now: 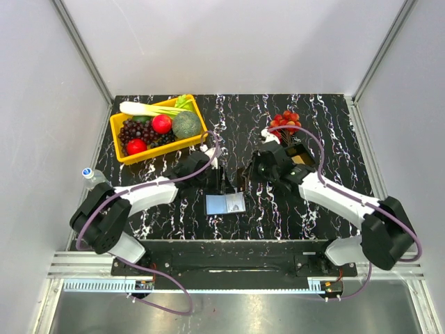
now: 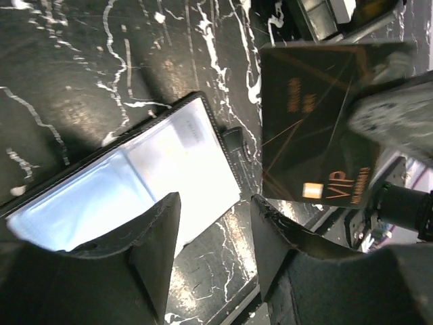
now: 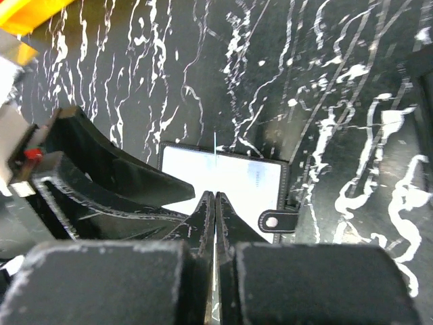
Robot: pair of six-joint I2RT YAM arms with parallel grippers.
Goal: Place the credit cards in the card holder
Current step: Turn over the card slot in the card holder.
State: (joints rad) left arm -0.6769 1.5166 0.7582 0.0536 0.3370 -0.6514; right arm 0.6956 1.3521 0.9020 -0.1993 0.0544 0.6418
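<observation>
The card holder (image 1: 226, 203) lies open on the black marble table, pale blue-grey inside up, also in the left wrist view (image 2: 169, 169) and the right wrist view (image 3: 233, 177). My right gripper (image 3: 215, 195) is shut on a credit card (image 2: 314, 122), dark with gold "VIP" lettering. The card stands on edge just above the holder and shows as a thin line (image 3: 215, 143) in the right wrist view. My left gripper (image 2: 216, 198) is open with nothing between its fingers. One finger (image 2: 128, 250) hangs over the holder's near part; whether it touches I cannot tell.
A yellow basket (image 1: 196, 115) of fruit and vegetables stands at the back left. Red grapes (image 1: 285, 120) lie at the back right, with a black tray (image 1: 300, 157) just in front of them behind my right arm. A bottle (image 1: 90, 175) sits at the left edge.
</observation>
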